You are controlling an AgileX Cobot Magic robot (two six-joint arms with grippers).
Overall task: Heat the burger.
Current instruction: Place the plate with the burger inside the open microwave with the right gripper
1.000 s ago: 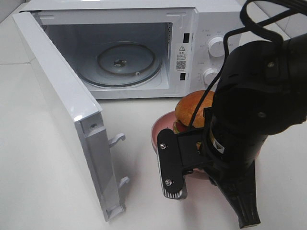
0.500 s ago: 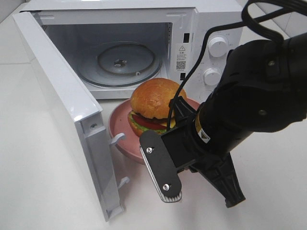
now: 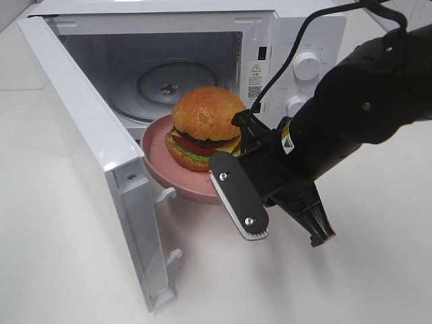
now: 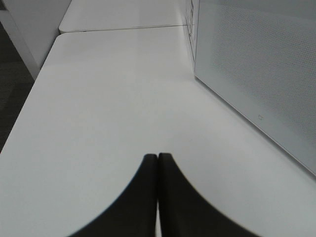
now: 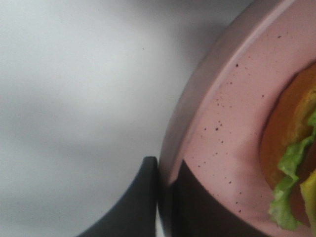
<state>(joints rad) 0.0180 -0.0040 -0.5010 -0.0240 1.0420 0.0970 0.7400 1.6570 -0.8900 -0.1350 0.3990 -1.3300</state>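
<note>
The jaws of the left gripper (image 4: 157, 157) are pressed together with nothing between them, and it hangs low over the bare white table (image 4: 113, 98), beside the outer face of the microwave door (image 4: 256, 74). In the high view that door (image 3: 88, 148) stands swung wide open on the left of the microwave (image 3: 290, 27), with its latch hooks pointing toward the middle. Inside the cavity the glass turntable (image 3: 169, 84) lies bare. Just in front of it, at the mouth of the oven, is the pink speckled plate (image 3: 158, 158); its far edge overlaps the front lip of the cavity and it casts a shadow on the table below. The burger (image 3: 206, 115) sits upright on the plate, with bun on top and patty, cheese and lettuce showing at the side. To the right, the right gripper (image 5: 165, 173) has its jaws clamped on the plate's near rim, one finger (image 5: 140, 197) outside and one on the inner surface. The black right arm (image 3: 364, 115) passes below and to the right of the two white dials (image 3: 307, 65) on the control panel
</note>
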